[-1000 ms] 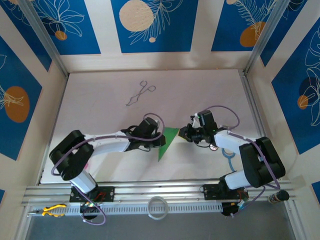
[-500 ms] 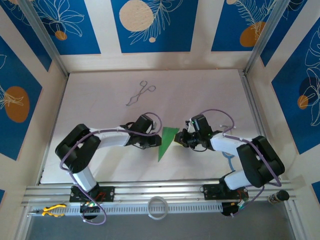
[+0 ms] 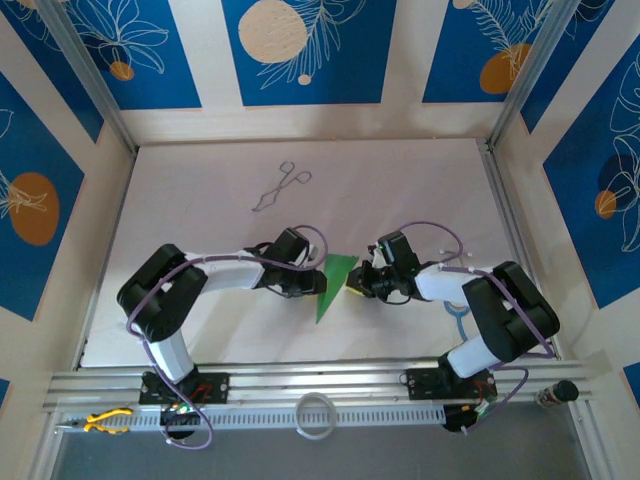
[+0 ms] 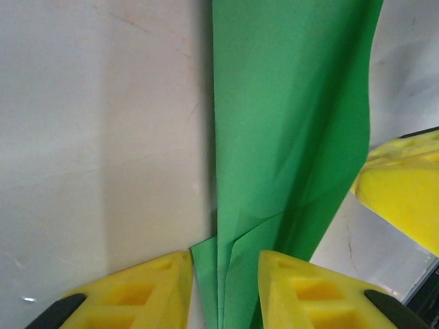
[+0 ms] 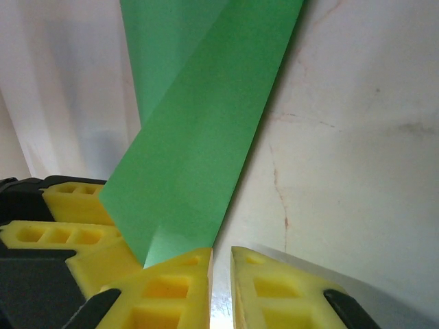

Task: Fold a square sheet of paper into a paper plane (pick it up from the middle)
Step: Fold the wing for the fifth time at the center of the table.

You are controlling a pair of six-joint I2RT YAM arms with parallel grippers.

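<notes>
The square sheet of paper [image 3: 333,281] is bright green and folded into a narrow, pointed shape on the white table, its tip toward the near edge. My left gripper [image 3: 318,284] is at its left edge. In the left wrist view the folded layers [image 4: 288,103] run between the yellow fingers [image 4: 154,288], which stand apart around them; the left gripper [image 4: 225,269] is open. My right gripper [image 3: 354,284] sits at the paper's right edge. In the right wrist view the right gripper [image 5: 221,259] shows only a thin slit with bare table in it, and the paper [image 5: 199,137] lies under its left finger.
Thin metal forceps [image 3: 281,187] lie toward the back of the table [image 3: 420,190]. A white ring [image 3: 315,413] and yellow-handled pliers [image 3: 105,421] rest on the front rail. A blue-rimmed ring [image 3: 458,322] lies under the right arm. Walls enclose the table on three sides.
The right gripper has moved left and nearer, up against the paper's right edge. The left arm has shifted and its jaws have widened around the fold. The paper has barely moved.
</notes>
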